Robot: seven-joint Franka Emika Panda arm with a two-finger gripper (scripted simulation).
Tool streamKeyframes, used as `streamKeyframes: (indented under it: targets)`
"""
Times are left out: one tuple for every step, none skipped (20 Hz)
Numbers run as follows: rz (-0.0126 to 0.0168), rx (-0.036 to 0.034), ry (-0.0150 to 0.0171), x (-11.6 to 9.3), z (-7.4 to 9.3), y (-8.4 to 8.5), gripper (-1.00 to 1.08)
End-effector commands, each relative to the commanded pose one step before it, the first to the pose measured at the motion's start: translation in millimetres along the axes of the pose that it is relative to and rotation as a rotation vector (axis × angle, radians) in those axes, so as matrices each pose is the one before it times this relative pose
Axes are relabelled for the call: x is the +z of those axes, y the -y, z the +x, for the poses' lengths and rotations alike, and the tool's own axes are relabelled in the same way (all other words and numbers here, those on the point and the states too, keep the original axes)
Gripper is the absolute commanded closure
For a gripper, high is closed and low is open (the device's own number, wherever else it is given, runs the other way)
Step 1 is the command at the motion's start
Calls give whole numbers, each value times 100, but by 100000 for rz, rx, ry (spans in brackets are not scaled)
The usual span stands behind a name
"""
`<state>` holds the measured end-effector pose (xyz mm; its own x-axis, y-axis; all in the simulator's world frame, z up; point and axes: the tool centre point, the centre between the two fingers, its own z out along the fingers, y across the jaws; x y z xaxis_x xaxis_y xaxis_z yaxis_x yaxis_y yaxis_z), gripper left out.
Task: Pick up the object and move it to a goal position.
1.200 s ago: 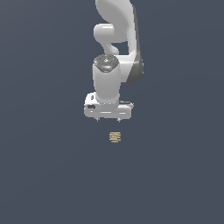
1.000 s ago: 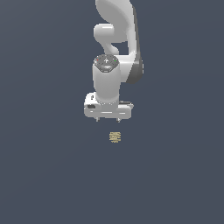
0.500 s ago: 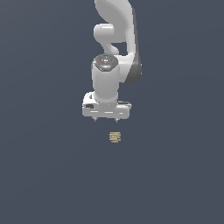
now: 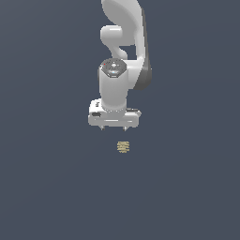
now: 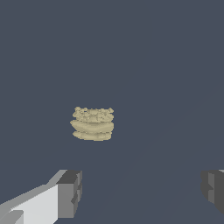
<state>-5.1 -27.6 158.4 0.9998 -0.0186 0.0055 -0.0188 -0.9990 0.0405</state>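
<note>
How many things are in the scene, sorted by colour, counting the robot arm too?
Pale yellow-tan: 1, the ridged object, lying apart from the arm.
White and grey: 1, the robot arm, its gripper with the fingers spread and holding nothing.
Total: 2

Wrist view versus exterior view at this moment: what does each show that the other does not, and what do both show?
Only the wrist view shows the object's bumpy, layered surface up close, and the two dark finger pads standing wide apart with nothing between them. Only the exterior view shows the white arm and the whole gripper, with the object lower in the picture than the gripper and apart from it. Both show the pale yellow-tan object lying alone on the plain dark grey ground, ungrasped, and the gripper open.
</note>
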Motion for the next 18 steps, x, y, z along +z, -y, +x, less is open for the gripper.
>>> streamKeyframes:
  targets:
    - [-24, -2390, 59, 117, 38, 68, -92]
    - [-8, -1225, 24, 57, 22, 34, -92]
    - [-11, -1356, 26, 63, 25, 37, -92]
    - [-13, -1494, 28, 69, 28, 38, -92]
    - [-13, -1612, 30, 74, 31, 42, -92]
    - [-11, -1732, 31, 80, 33, 44, -92]
    - [-8, -1872, 34, 86, 37, 49, -92]
    - [-6, -2007, 35, 92, 41, 52, -92]
    - [-4, -2140, 36, 98, 44, 54, -92]
    - [-1, -2278, 38, 104, 49, 57, -92]
    - [2, -2418, 38, 110, 53, 60, -92]
    - [6, -2561, 39, 117, 57, 62, -92]
    - [11, -2704, 38, 123, 62, 64, -92]
    - [16, -2838, 37, 128, 67, 67, -92]
    - [21, -2888, 35, 130, 70, 66, -92]
    - [25, -2893, 31, 130, 72, 65, -92]
    - [30, -2892, 27, 130, 74, 63, -92]
    - [34, -2891, 23, 129, 76, 62, -92]
